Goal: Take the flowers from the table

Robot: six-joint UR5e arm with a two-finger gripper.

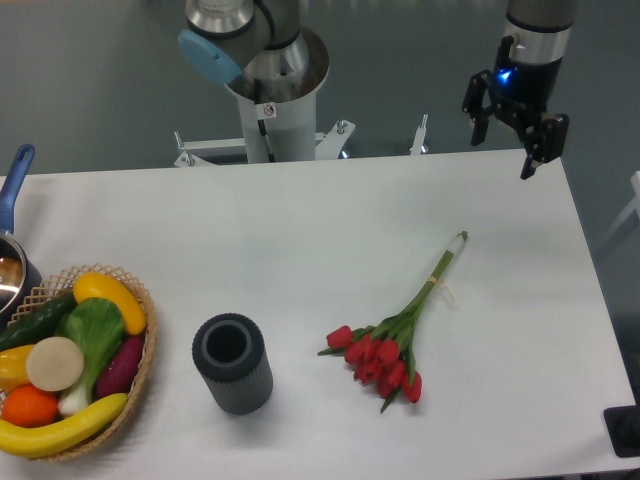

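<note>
The flowers (392,340), a bunch of red tulips with long green stems tied together, lie flat on the white table (300,240) right of centre, heads toward the front, stem ends toward the back right. My gripper (503,152) hangs above the table's back right edge, well behind and to the right of the flowers. Its two black fingers (530,160) are spread apart and hold nothing.
A dark grey ribbed cylinder (232,363) stands upright left of the flowers. A wicker basket (140,350) of fruit and vegetables sits at the front left. A pot with a blue handle (14,200) is at the left edge. The arm's base (270,110) stands behind the table.
</note>
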